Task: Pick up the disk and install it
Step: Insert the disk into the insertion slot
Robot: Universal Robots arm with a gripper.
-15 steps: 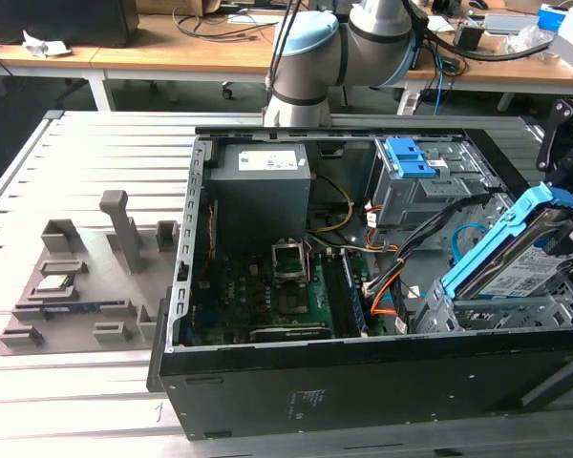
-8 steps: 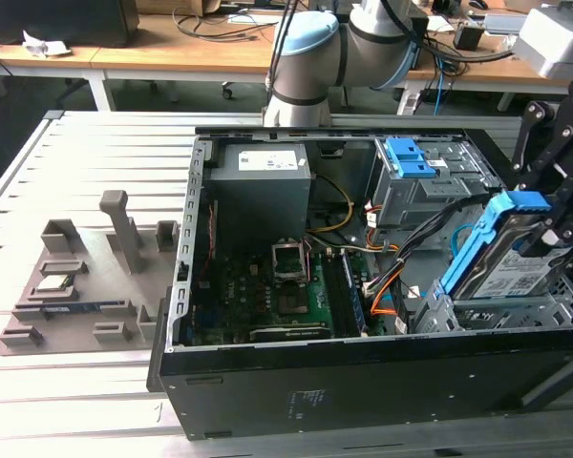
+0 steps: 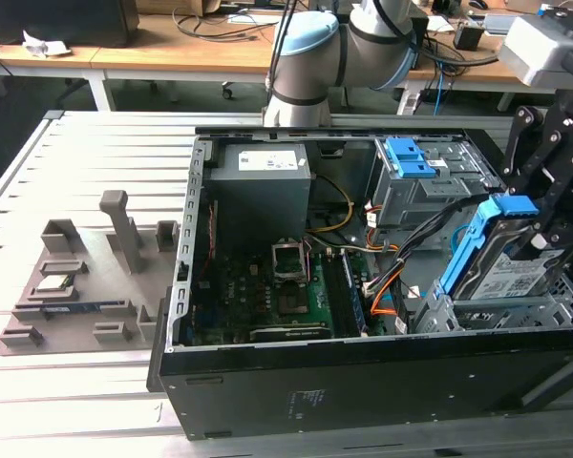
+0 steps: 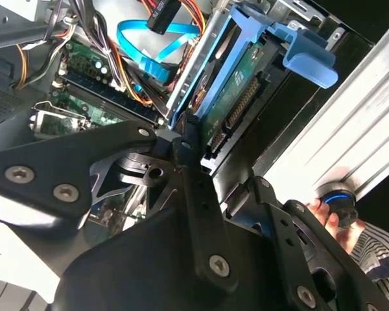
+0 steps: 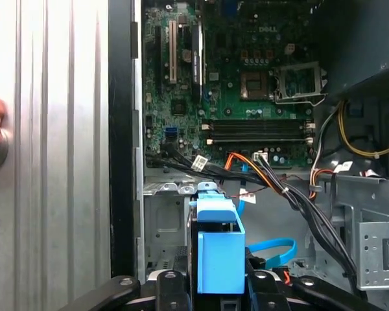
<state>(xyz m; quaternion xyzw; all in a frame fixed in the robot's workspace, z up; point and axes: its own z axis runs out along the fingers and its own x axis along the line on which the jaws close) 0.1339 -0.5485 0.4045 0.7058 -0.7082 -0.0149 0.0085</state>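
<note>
Black fingers [image 4: 194, 152] are clamping the disk [image 3: 501, 258] by its blue carrier, tilted above the drive cage [image 3: 497, 310] at the computer case's [image 3: 363, 382] front corner. Installation is underway; seating it, I judge, calls for aligning the carrier with the cage rails.

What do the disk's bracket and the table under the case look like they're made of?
The disk has a bright blue bracket with an even matte colour and moulded tab, likely plastic. The table looks like pale grey ribbed metal, probably aluminium profile, judging by its long parallel grooves and dull sheen.
</note>
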